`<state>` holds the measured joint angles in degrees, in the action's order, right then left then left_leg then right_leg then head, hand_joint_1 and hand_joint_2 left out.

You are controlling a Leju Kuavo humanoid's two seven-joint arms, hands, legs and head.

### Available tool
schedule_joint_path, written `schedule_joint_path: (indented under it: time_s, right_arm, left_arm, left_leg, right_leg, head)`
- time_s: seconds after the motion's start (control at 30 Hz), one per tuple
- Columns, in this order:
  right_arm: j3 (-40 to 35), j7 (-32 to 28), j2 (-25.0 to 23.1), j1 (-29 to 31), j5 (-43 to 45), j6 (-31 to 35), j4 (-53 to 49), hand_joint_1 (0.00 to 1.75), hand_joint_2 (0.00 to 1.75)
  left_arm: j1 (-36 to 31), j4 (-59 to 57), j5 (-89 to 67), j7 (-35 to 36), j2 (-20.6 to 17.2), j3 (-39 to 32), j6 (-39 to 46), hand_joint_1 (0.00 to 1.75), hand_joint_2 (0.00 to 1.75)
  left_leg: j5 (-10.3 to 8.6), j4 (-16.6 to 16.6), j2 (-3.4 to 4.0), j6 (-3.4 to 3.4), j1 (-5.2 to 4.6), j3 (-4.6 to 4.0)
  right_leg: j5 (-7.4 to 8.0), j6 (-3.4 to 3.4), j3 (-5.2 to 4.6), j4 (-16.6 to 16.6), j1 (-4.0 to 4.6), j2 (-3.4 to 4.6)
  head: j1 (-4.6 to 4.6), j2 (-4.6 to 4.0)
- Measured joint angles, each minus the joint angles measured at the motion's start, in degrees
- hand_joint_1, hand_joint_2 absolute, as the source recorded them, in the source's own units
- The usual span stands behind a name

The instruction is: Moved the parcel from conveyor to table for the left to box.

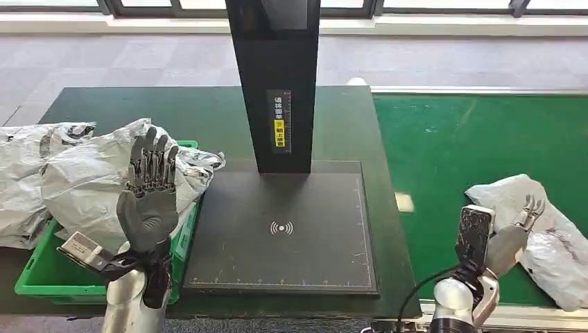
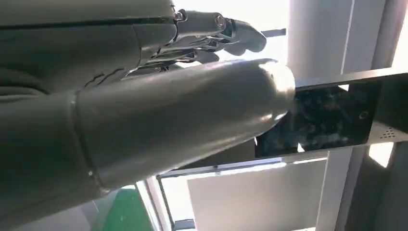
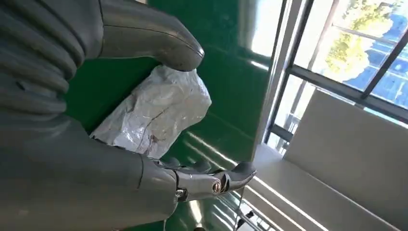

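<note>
A crumpled grey plastic parcel (image 1: 551, 239) lies on the green conveyor (image 1: 471, 139) at the right. My right hand (image 1: 509, 236) is at the parcel's left edge with its fingers apart. In the right wrist view the parcel (image 3: 154, 113) sits between the thumb (image 3: 154, 41) and the fingers (image 3: 211, 180), which do not close on it. My left hand (image 1: 147, 201) is raised upright, palm towards me and fingers straight, holding nothing. It stands above the green bin (image 1: 41, 281) at the left. In the left wrist view the left hand (image 2: 144, 110) is empty.
The green bin holds several grey parcels (image 1: 83, 180) piled above its rim. A black scanner pad (image 1: 284, 229) with a tall black column (image 1: 277, 83) stands on the dark table (image 1: 208, 118) between bin and conveyor. Windows run along the far wall.
</note>
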<state>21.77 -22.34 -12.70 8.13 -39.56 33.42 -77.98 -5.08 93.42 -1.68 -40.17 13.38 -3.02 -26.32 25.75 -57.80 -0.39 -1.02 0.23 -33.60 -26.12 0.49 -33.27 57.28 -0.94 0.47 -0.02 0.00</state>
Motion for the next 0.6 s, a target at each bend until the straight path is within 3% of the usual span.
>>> schedule_joint_path:
  time_s: [0.1, 0.2, 0.37, 0.6]
  right_arm:
    - [0.2, 0.2, 0.0, 0.1, -0.4, 0.0, 0.4, 0.0, 1.75]
    - [0.8, 5.0, 0.7, 1.4, -6.1, -0.2, 1.8, 0.0, 1.75]
    - [5.5, 12.8, 6.4, 9.0, -21.8, 0.4, 13.7, 0.0, 1.75]
    - [12.2, 19.1, 13.4, 11.5, -25.6, 0.3, 30.1, 0.0, 1.75]
  left_arm:
    - [0.0, 0.0, 0.0, 0.0, 0.1, 0.0, -0.1, 0.0, 0.0]
    - [0.0, 0.0, -1.0, 0.0, 0.2, 0.1, -0.8, 0.0, 0.0]
    - [0.9, 1.9, -2.9, 0.0, 0.5, 1.1, 1.7, 0.0, 0.0]
    - [3.4, 3.1, -2.3, 0.0, 0.0, 1.2, 2.0, 0.0, 0.0]
  left_leg:
    - [0.0, 0.0, 0.01, 0.0, 0.0, -0.01]
    - [0.0, 0.0, 0.02, 0.0, -0.01, -0.01]
    - [-0.09, 0.0, -0.04, 0.14, -0.03, -0.02]
    - [-0.04, -0.1, -0.28, 0.2, -0.04, -0.15]
  right_leg:
    - [0.0, 0.0, 0.0, 0.0, -0.01, 0.0]
    - [0.01, 0.01, -0.01, 0.0, -0.01, 0.02]
    - [0.1, 0.13, 0.07, 0.0, -0.04, -0.01]
    - [0.08, 0.16, 0.06, -0.1, -0.04, -0.22]
  head:
    - [0.0, 0.0]
    - [0.0, 0.0]
    - [0.0, 0.0]
    - [0.02, 0.0]
